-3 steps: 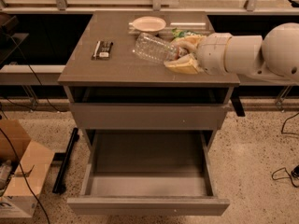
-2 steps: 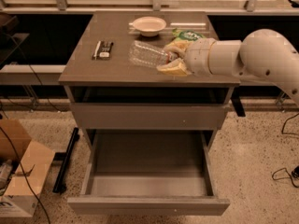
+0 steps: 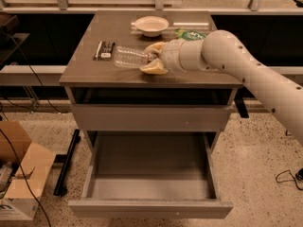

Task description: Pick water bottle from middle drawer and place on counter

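The clear ribbed water bottle [image 3: 129, 57] lies on its side on the counter [image 3: 94, 72], neck pointing right into my gripper [image 3: 152, 58]. The gripper's tan fingers [image 3: 154, 69] are opening around the bottle's neck end, over the counter's middle. My white arm reaches in from the right. The middle drawer [image 3: 150, 208] is pulled fully open below and holds nothing that I can see.
A white bowl [image 3: 151, 25] stands at the counter's back. A green snack bag [image 3: 190, 34] lies behind my arm. A dark flat object [image 3: 104, 49] lies at the counter's left. A cardboard box [image 3: 21, 183] and cables sit on the floor at left.
My gripper has carried the bottle leftward and lower, so the bottle now lies down on the counter near its middle. The arm has stretched further left.
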`<state>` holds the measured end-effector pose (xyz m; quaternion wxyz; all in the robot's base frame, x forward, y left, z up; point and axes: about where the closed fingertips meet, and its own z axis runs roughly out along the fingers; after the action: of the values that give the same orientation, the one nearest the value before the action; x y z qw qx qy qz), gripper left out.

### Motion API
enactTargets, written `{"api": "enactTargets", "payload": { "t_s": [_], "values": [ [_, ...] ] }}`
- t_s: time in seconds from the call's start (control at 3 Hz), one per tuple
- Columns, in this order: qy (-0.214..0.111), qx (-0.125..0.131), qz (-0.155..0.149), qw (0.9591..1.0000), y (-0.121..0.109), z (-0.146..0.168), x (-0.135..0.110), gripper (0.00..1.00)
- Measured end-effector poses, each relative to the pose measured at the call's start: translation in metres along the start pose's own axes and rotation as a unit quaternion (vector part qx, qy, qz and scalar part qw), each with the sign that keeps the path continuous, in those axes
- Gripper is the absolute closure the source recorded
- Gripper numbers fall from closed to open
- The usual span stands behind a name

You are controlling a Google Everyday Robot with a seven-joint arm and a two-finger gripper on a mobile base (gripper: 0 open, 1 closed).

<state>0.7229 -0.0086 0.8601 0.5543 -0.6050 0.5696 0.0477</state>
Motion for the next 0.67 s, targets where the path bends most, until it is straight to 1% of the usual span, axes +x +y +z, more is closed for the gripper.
{"api": "enactTargets", "payload": {
  "t_s": [0.33, 0.67],
  "values": [
    [0.012, -0.004, -0.004, 0.9999, -0.0179, 0.0281, 0.0255, 0.50],
    [0.012, -0.004, -0.004, 0.9999, -0.0182, 0.0280, 0.0252, 0.27]
  ]
}}
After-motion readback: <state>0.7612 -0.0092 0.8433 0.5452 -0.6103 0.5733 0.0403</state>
